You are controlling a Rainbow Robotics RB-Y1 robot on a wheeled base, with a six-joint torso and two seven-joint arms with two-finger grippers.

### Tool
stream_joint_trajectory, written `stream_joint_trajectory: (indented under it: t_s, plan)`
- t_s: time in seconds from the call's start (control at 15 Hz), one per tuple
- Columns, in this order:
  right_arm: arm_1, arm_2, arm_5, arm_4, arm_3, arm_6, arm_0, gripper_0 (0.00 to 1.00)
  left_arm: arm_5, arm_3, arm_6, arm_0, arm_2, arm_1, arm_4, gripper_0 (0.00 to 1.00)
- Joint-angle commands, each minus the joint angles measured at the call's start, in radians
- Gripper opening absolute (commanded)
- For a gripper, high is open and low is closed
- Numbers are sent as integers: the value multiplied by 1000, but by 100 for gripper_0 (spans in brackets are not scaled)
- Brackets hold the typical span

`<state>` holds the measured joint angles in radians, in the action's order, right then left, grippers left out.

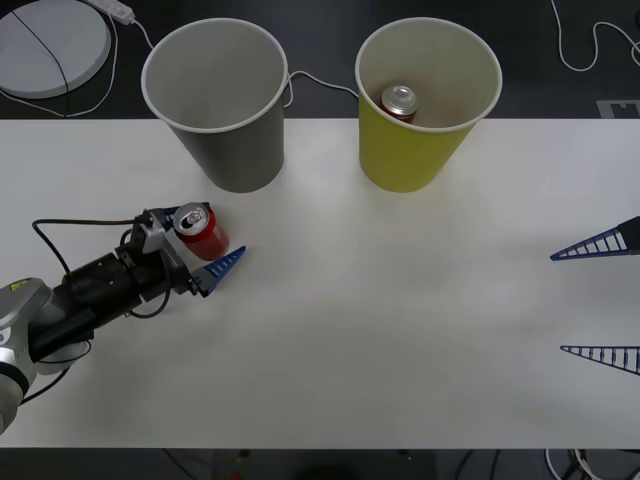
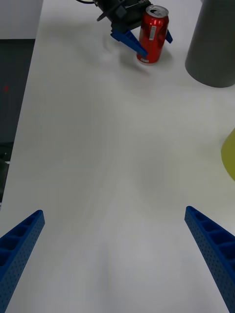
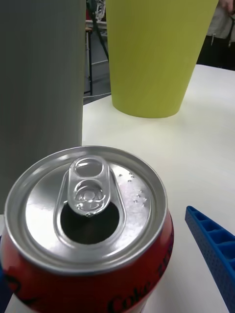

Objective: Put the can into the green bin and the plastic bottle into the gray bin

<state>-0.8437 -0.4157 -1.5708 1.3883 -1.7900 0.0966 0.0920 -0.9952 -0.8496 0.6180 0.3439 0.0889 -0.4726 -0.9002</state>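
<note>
On the white bench, the upright can stands between the left hand's open fingers, ungripped; the right hand waits open, well apart.

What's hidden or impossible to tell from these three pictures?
- Gray bin: front view, its bottom is hidden by the near wall.
- Can on the table: one finger of the left gripper is partly behind the can.
- Second can in the green bin: the wall hides its body.
</note>
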Motion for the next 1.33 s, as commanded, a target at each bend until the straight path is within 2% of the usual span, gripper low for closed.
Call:
stream_joint_trajectory:
  t_s: [0.07, 0.13, 0.53, 0.87, 1.0, 1.33]
  plan:
    - [0, 0, 0, 0, 0, 0, 0, 100, -2, 0, -1, 3, 0, 2, -2, 5]
    - [0, 0, 0, 0, 0, 0, 0, 100, -8, 0, -1, 6, 0, 0, -9, 0]
    - [0, 0, 0, 0, 0, 0, 0, 100, -22, 0, -15, 10, 0, -6, -25, 0]
    - [0, 0, 0, 0, 0, 0, 0, 100, -46, -23, -57, 9, 14, -67, -29, 0]
    - [0, 0, 0, 0, 0, 0, 0, 100, -51, -80, -152, -9, 31, -112, -36, 0]
    - [0, 0, 0, 0, 0, 0, 0, 100, -52, -315, -414, -108, 9, -221, -169, 0]
